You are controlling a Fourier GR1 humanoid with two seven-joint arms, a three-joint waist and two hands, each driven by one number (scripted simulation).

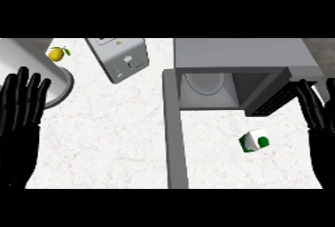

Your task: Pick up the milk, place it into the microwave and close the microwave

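One milk carton [254, 141], white with green patches, stands tilted on the white marble table [104, 146]. It is outside the microwave, in front of its opening and to the right of the door. Neither hand touches it.

One microwave [239, 51] sits at the top right, its single door [177, 146] swung wide open so that it runs as a long grey bar toward the near edge. Inside the cavity one pale round turntable [206, 82] shows.

Two black hands are in view, one at each side. The left hand [18, 119] rests at the left edge and the right hand [321, 119] at the right edge, both with fingers straight and spread, pointing up, holding nothing.

One yellow lemon [57, 54] lies at the top left by one round grey vessel [62, 86]; whether it is in it, I cannot tell. One small grey appliance [121, 57] with a button panel lies between the lemon and the microwave.
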